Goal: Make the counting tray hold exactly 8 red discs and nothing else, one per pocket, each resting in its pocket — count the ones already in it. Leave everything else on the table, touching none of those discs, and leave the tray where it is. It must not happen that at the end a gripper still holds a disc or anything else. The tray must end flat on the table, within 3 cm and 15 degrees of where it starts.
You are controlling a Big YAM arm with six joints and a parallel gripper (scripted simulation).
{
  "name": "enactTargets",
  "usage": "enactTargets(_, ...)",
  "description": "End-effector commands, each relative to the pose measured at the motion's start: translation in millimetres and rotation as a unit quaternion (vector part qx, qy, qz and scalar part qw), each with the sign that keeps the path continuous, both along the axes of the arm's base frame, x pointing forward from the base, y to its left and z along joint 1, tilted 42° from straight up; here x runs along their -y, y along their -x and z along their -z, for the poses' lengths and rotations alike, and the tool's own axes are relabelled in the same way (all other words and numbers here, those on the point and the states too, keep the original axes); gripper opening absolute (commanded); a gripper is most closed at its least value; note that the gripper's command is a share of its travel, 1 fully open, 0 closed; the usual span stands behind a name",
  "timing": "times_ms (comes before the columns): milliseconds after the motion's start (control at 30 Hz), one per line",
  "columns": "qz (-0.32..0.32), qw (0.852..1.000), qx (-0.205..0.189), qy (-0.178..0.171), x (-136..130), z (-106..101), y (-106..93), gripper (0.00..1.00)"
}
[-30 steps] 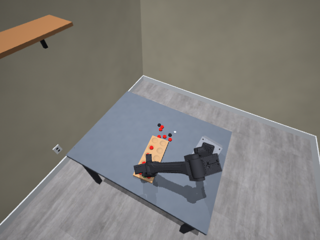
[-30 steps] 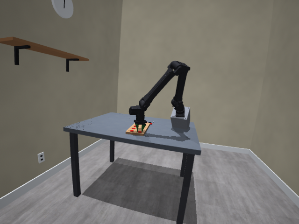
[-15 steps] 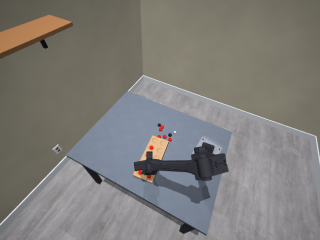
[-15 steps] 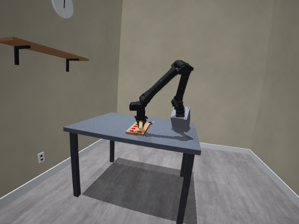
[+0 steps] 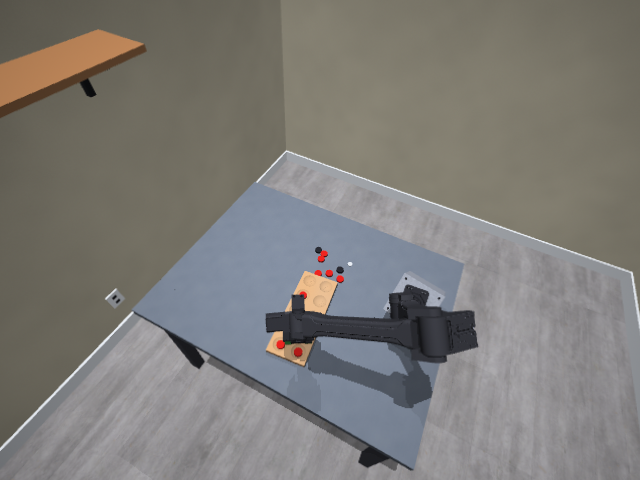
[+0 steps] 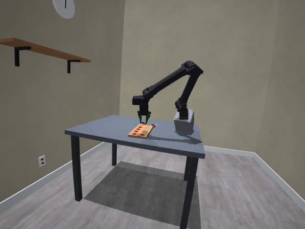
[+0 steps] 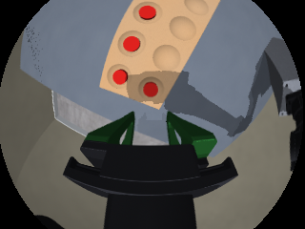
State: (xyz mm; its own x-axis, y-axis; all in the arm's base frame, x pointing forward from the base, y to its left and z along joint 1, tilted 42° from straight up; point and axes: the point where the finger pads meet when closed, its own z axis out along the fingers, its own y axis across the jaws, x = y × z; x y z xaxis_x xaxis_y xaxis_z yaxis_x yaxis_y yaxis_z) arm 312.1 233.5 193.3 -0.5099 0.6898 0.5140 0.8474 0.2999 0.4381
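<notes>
The wooden counting tray (image 5: 318, 290) (image 6: 145, 130) (image 7: 152, 34) lies flat on the grey table (image 5: 227, 268). In the wrist view its left column holds several red discs (image 7: 132, 44). One more red disc (image 7: 151, 90) (image 5: 297, 351) rests in the nearest pocket of the right column. The other right-column pockets (image 7: 183, 27) are empty. My gripper (image 7: 151, 114) (image 6: 144, 120) hangs a little above the tray's near end. Its green fingers are apart with nothing between them. In the top view the arm hides the tray's middle.
Loose discs lie on the table just beyond the tray's far end: several red discs (image 5: 329, 272), two black discs (image 5: 318, 250) (image 5: 339, 269) and one white disc (image 5: 350, 264). The robot base (image 5: 413, 297) (image 6: 183, 121) stands to the right of the tray.
</notes>
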Motion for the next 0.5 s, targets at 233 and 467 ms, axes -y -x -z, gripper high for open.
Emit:
enactTargets(233, -0.004, 1.0, 0.013, -0.002, -1.8, -10.6, -3.9, 0.46)
enactTargets(467, -0.004, 1.0, 0.013, -0.002, -1.8, -10.6, -3.9, 0.46)
